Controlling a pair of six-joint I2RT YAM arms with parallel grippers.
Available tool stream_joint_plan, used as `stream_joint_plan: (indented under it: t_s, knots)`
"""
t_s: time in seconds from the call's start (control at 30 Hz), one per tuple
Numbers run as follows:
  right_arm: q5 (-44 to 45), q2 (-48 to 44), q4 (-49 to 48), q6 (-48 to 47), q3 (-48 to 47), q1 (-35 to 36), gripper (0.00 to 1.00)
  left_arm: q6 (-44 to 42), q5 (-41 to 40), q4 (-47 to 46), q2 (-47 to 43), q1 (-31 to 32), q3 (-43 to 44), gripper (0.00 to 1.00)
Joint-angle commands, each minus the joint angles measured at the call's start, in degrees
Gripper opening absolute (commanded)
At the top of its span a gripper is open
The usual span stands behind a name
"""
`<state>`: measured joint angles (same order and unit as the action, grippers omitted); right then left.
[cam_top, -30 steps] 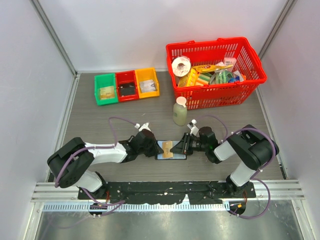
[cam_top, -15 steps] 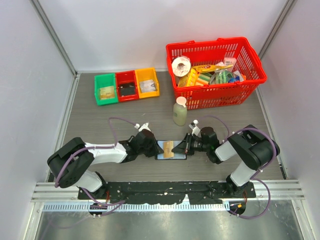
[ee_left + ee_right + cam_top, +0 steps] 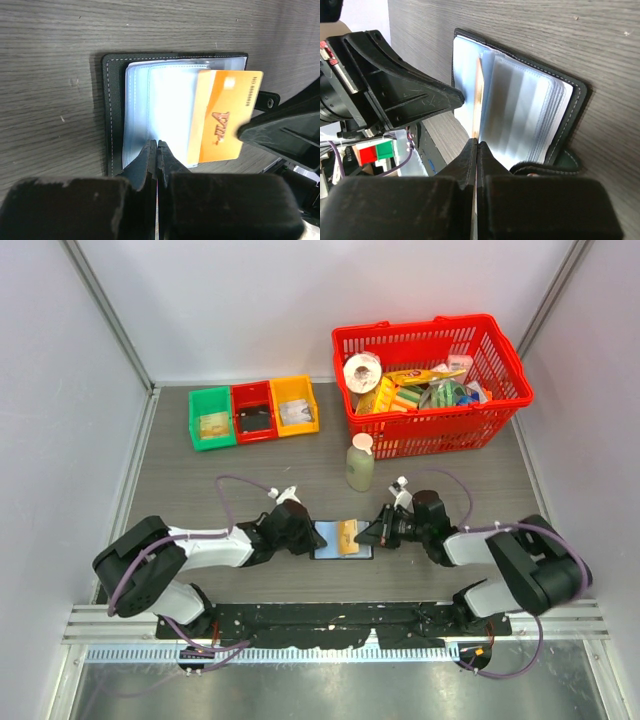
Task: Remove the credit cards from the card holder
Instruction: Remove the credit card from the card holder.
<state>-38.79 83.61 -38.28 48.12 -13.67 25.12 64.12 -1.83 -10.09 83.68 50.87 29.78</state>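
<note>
**Desk:** What sits on the table (image 3: 200, 480)?

**Photographer:** Grey wood-grain table, pale walls on three sides. A black card holder (image 3: 328, 538) lies open and flat toward the near edge, pale sleeves facing up.

**Desk:** And farther back?

**Photographer:** A pale green bottle (image 3: 360, 468) with a white cap stands upright mid-table, just in front of a red basket (image 3: 440, 430) at back right, loaded with groceries. At back left, three small trays sit side by side, touching: green tray (image 3: 193, 420), red tray (image 3: 250, 388), orange tray (image 3: 290, 381).
</note>
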Motion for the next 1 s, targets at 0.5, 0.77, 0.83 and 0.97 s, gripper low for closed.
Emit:
stream_joint_plan:
  t_s: [0.5,0.77,0.83,0.97]
  knots:
    - [5.5,-24.5,39.9,-17.2,-11.0,-1.2,0.01,-14.5,-1.9,13.8,-18.3,-3.1,4.3,0.79]
    - [-5.4,-28.4,43.5,-22.2,-17.1,-1.2,0.01,-33.5,18.8,19.6,-16.9,-7.9,15.6,1.00]
    - [-7.8,-28.8,44.2,-23.4,-18.5,-1.2,0.01,-37.7,22.6,21.6,-15.7,-8.3,18.5,1.00]
    - [-11.0,-30.1,45.3,-25.8,-20.7,-1.1,0.01,-46.0,28.6,27.5,-13.8,-9.0,24.1,1.00]
